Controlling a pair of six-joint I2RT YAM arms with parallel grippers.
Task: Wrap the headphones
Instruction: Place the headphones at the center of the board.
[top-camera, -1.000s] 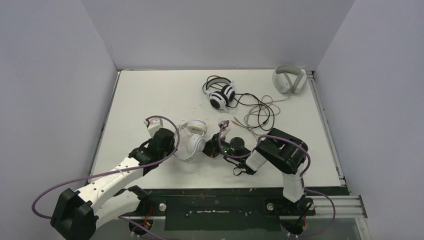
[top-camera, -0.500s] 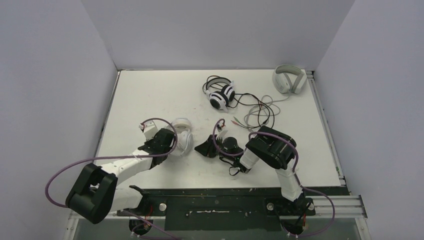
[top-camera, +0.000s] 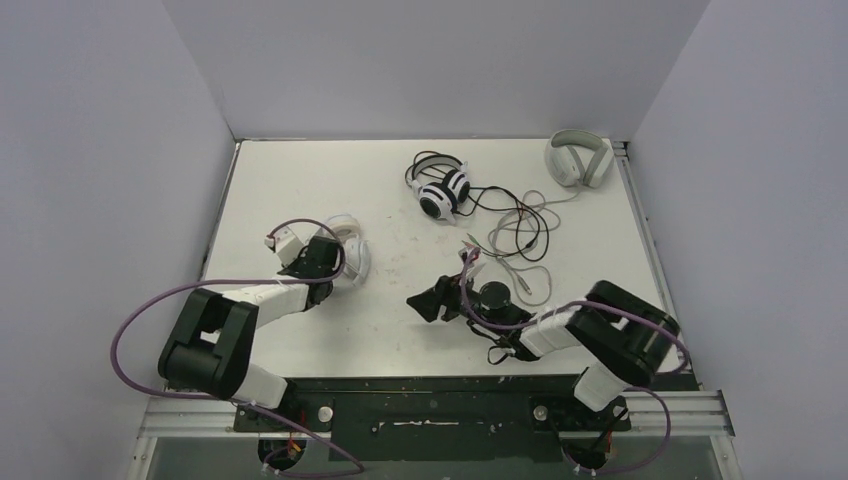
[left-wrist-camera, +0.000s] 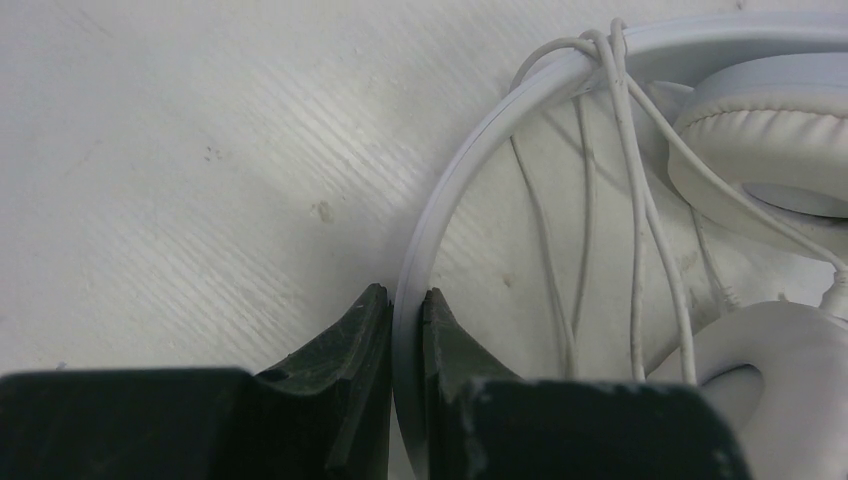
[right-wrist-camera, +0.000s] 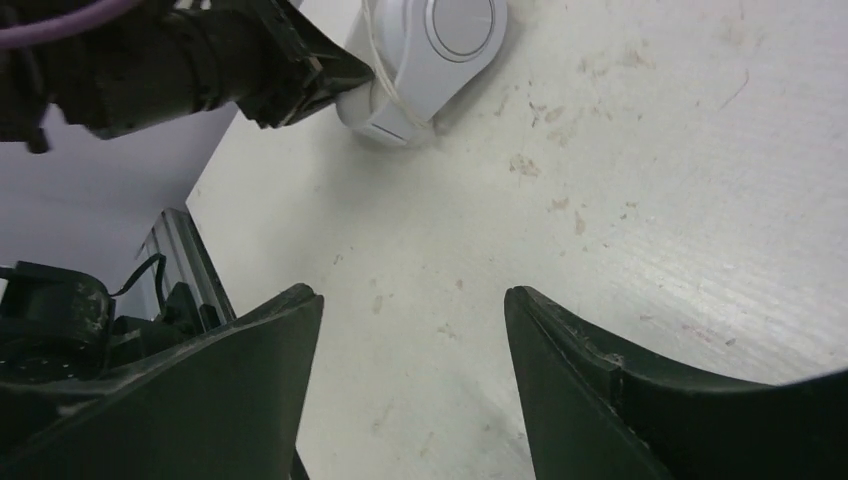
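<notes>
White tabletop (top-camera: 300, 180), grey walls all round, and the action is on the left side. The white on-ear headphones (top-camera: 352, 252) lie left of centre, their thin cable (left-wrist-camera: 612, 70) looped round the headband (left-wrist-camera: 440, 200) in several turns. It looks wrapped from here, though the loose end is out of sight.

The left gripper (left-wrist-camera: 405, 310) is pinched narrow on that headband, with the band right between its fingers. It has dragged the set farther left and away from where it lay a second ago.

Now the news: the right gripper (right-wrist-camera: 410, 300) has let go! A moment back it was closed just beside the set. Now its jaws stand wide with only bare table between them, and the arm has shifted only a little right, still near the set. That reads as the first pair done and being parked.

Farther out, the black-and-white headset (top-camera: 440, 188) waits at the far middle, its black cable (top-camera: 510, 215) sprawled loose to the right, clearly not wrapped yet. The light grey over-ear pair (top-camera: 578, 160) sits in the far right corner, its grey cable trailing toward the black one.
</notes>
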